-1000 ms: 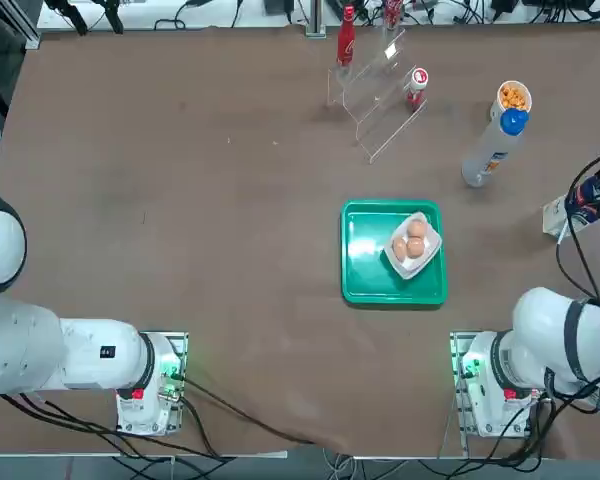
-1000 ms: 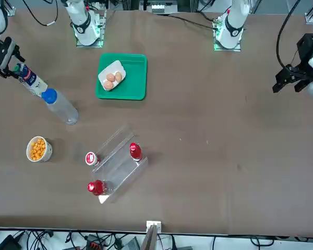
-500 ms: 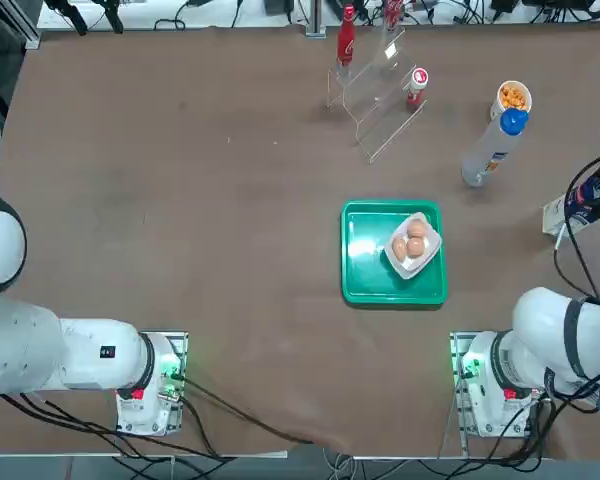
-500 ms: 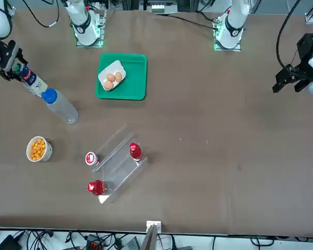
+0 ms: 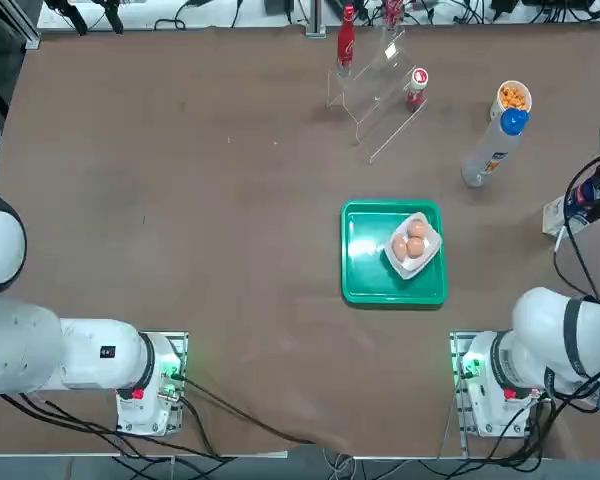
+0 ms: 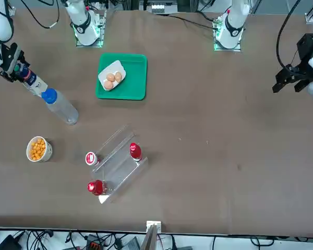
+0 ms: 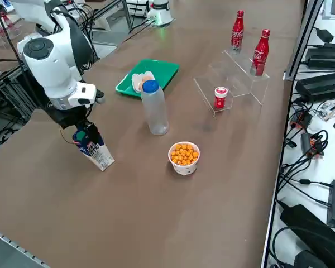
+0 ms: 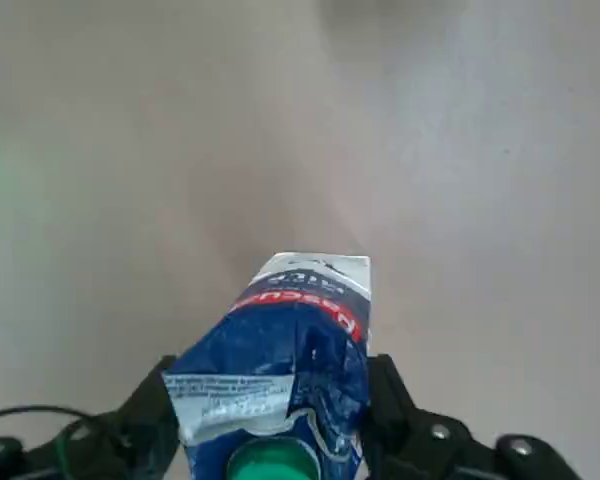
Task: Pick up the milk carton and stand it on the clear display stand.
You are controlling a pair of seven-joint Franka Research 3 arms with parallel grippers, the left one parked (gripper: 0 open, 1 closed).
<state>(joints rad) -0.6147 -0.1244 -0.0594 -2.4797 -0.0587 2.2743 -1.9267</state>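
Observation:
The milk carton (image 7: 96, 151), white with a dark blue top and blue print, stands upright with its base on the table at the robot's far right edge, also seen in the front view (image 6: 31, 81). My right gripper (image 7: 85, 135) comes down on its top and is shut on it. In the wrist view both fingers press against the sides of the milk carton (image 8: 290, 340), with the right gripper (image 8: 270, 420) around its upper end. The clear display stand (image 5: 380, 95) stands at the far side of the table, well away from the carton.
Two red bottles (image 7: 237, 29) stand on the stand and a small red-capped bottle (image 5: 417, 85) beside it. A tall blue-capped bottle (image 5: 490, 150) and a cup of orange snacks (image 5: 513, 97) lie between carton and stand. A green tray (image 5: 365, 260) holds a dish of eggs.
The right gripper's fingers have closed in on the carton's top. The gripper has come down slightly, and the carton stays upright in place.

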